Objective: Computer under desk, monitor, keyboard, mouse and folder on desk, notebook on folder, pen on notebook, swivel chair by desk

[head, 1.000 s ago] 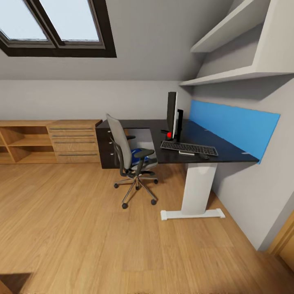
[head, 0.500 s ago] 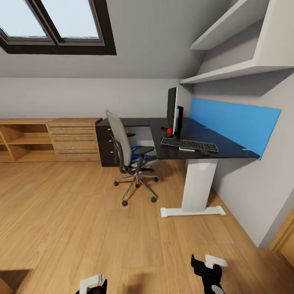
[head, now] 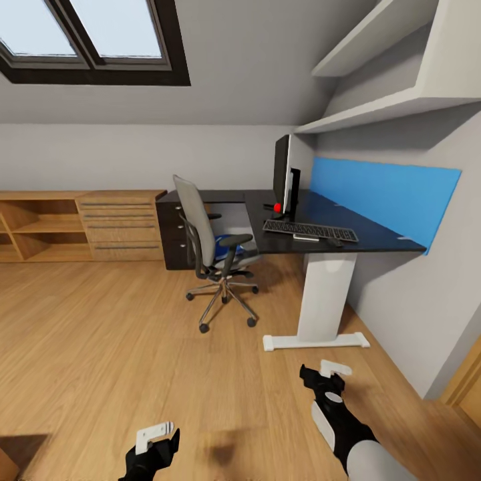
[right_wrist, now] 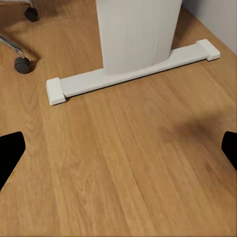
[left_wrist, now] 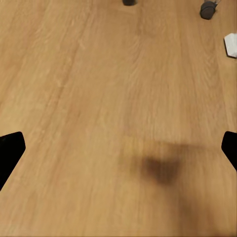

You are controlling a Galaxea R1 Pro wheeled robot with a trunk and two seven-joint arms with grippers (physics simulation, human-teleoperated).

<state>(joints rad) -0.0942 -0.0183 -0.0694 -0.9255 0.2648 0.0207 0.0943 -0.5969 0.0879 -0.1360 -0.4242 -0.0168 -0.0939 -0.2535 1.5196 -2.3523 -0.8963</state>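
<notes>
The desk (head: 374, 235) stands against the right wall, with a black top, a blue back panel and a white pedestal (right_wrist: 133, 34). On it the monitor (head: 282, 175) stands edge-on to me, with the keyboard (head: 309, 231) in front of it. A small dark lump, perhaps the mouse (head: 335, 242), lies by the keyboard. The grey swivel chair (head: 200, 234) sits left of the desk, with a sliver of the blue folder (head: 222, 250) on its seat. My left gripper (head: 157, 444) (left_wrist: 118, 150) and right gripper (head: 324, 377) (right_wrist: 118, 148) hang open and empty above the floor. The computer, notebook and pen are out of view.
A light wooden drawer unit (head: 120, 224) with open shelves lines the back wall, next to the desk's black drawers (head: 172, 235). Wall shelves (head: 387, 110) hang over the desk. The pedestal's foot (head: 314, 341) lies on the floor ahead of my right gripper. Chair casters (left_wrist: 207, 9) are nearby.
Both arms have risen into the head view from its lower edge, the right one further forward. The whole picture has shifted slightly, so the camera moved; desk and chair have stayed put.
</notes>
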